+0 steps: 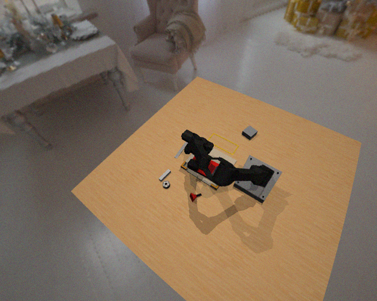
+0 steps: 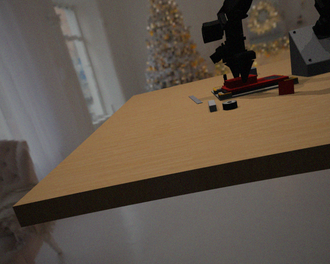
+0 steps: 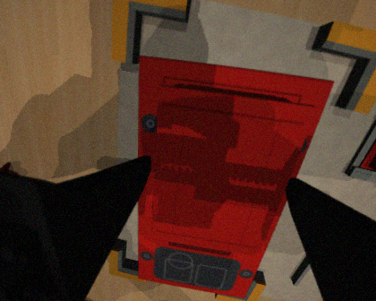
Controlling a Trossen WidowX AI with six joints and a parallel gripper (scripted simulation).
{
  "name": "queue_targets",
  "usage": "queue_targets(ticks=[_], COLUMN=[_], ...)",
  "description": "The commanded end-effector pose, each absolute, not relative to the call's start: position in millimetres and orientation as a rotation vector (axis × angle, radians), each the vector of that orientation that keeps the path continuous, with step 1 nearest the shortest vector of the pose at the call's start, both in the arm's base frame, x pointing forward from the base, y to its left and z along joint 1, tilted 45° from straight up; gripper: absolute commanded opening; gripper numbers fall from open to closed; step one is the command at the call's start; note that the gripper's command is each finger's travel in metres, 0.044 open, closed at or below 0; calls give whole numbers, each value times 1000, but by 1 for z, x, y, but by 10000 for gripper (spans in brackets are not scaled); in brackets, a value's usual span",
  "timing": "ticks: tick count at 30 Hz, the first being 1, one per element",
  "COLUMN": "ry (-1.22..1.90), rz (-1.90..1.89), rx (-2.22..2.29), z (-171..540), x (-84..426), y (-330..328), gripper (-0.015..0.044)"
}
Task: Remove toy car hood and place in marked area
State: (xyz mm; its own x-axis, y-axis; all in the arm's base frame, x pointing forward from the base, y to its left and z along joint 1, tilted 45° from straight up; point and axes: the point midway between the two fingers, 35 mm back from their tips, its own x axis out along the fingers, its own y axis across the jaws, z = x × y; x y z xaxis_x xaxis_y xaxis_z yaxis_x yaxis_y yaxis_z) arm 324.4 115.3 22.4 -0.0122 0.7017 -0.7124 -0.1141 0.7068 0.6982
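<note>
The red toy car [image 2: 263,81] [image 3: 186,245] [image 1: 214,164] stands on a pale board between yellow corner brackets. The hood [image 2: 232,81] [image 3: 251,143] is the raised red block on the end of the car away from the arm's base. My gripper [image 2: 241,79] [image 3: 217,173] is open and low over the car, one fingertip on each side of the hood, with nothing gripped. The near fingertip overlaps the hood's side in the exterior view; contact cannot be told. The marked area [image 1: 226,139] is a yellow outline on the table beside the board. The arm hides much of the car in the top view.
A pale board [image 1: 228,154] [image 3: 251,36] carries the car. Around it lie a red piece [image 1: 193,196] [image 2: 286,87], a wheel [image 1: 166,186] [image 2: 229,105], a light block [image 1: 165,175] [image 2: 212,105] and a flat strip [image 2: 195,99]. A grey box [image 1: 249,132] stands beyond the marked area.
</note>
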Motion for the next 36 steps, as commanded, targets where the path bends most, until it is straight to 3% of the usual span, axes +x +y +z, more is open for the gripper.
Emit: queue_targets(ticks=[1,10,21,36], ry=[1449,1449,1449,1449], rz=[694,694,693,693], rx=[516,516,517,517], z=[23,23,27,33], x=[325,325,325,325], y=[115,115,111,104], gripper=[335,275,0,0])
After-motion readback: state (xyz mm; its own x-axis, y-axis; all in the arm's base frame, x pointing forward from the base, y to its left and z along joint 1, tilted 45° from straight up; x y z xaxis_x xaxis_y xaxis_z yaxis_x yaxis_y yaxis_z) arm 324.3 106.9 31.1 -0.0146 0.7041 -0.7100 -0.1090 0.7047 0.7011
